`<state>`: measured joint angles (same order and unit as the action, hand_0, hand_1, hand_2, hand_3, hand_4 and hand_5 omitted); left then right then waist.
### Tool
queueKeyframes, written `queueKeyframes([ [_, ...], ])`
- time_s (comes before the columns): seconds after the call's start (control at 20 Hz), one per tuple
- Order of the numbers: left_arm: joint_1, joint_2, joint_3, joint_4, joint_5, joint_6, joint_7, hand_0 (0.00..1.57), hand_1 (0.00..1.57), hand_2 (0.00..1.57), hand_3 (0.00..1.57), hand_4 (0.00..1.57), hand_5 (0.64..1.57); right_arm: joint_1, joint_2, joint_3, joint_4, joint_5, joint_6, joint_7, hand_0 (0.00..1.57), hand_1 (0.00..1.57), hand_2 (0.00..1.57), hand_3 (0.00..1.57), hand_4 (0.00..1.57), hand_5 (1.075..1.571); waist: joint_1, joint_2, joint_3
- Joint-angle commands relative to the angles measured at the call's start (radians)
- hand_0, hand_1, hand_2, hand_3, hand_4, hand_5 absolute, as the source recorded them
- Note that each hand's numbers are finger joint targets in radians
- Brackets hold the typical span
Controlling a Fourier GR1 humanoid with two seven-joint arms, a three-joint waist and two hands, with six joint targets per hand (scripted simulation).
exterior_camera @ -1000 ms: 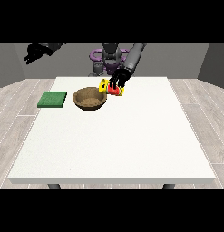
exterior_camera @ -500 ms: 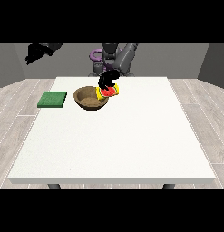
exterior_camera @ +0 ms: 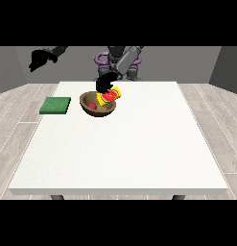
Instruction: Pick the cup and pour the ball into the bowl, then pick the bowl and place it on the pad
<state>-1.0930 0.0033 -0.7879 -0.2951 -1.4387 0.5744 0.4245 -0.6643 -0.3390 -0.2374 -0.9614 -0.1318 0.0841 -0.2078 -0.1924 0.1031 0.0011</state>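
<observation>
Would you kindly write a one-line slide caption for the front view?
A black hand tips the yellow cup over the wooden bowl, a red ball inside; green pad waits beside.

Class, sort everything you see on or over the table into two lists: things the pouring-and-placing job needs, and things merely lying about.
Needed for the job:
cup, tilted over the bowl, held by the hand
ball, in the bowl
bowl
pad

Lying about:
nothing; only the table carries them, and the other hand hangs off to the view's left.
</observation>
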Motion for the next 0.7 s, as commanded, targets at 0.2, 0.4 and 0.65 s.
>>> queueKeyframes([
  [0.2,-0.029,-0.003,-0.050,-0.193,-0.049,-0.234,0.060,1.53,1.53,1.57,1.57,1.45,1.235,-0.109,-0.019,-0.006,0.046,-0.001,-0.002,0.019,0.00,0.00,0.38,0.66,0.58,1.565,0.009,0.018,-0.0007],
  [0.4,-0.048,-0.003,-0.053,-0.243,-0.071,-0.233,0.021,1.53,1.53,1.57,1.57,1.48,1.210,-0.142,-0.135,-0.034,0.085,0.003,0.070,0.001,0.00,0.00,0.38,0.66,0.58,1.565,0.099,0.040,-0.0007],
  [0.65,-0.045,-0.003,0.060,-0.352,0.029,-0.174,-0.038,1.49,1.49,1.57,1.57,1.51,1.202,-0.098,-0.191,-0.076,0.136,0.000,0.068,-0.008,0.00,0.00,0.34,0.60,0.58,1.563,0.181,0.012,-0.0012],
])
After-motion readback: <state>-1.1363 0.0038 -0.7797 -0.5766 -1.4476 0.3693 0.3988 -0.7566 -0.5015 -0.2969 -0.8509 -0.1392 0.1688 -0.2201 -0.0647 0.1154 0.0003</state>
